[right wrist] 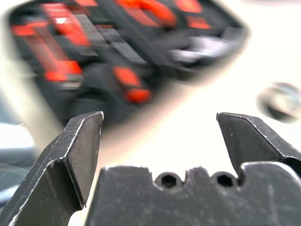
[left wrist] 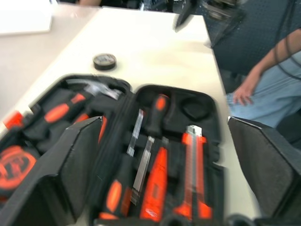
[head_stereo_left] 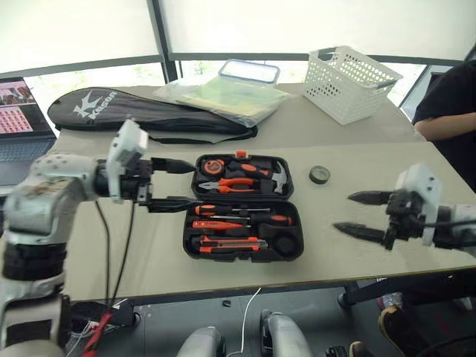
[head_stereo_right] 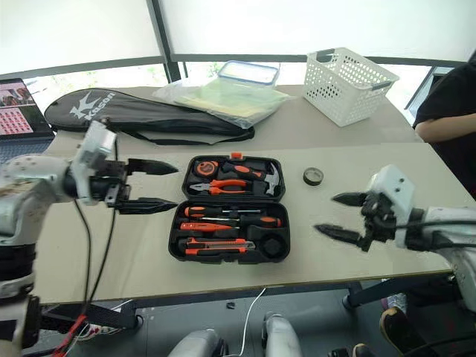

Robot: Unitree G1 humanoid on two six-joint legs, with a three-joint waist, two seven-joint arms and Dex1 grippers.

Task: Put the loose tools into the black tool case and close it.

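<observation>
Your left tool [head_stereo_left: 165, 184] has its two black fingers wide apart and holds nothing. It hangs just beside one short end of the black plastic tool case [head_stereo_left: 244, 207], and it points at it. The case lies open and flat on the pale surface [head_stereo_left: 357, 193], so you can reach every slot from above. In the half near you lie the two black-and-orange screwdrivers [head_stereo_left: 242, 216], the slim red screwdriver [head_stereo_left: 217, 224] and the orange-and-black utility knife [head_stereo_left: 229, 242], each snug in its own shaped slot. That is why they lie so straight, side by side. Your right tool [head_stereo_left: 367, 214] is open wide too, and empty. It hangs well away from the other short end of the case, pointing back toward it. The small black tape roll [head_stereo_left: 320, 175] sits alone on the surface, between the case and your right tool, a bit farther from you. I think the round empty slot [left wrist: 195, 108] at the end of the near half is waiting for that roll. So the roll goes in next, most likely with your right tool, and then the lid can fold shut.
</observation>
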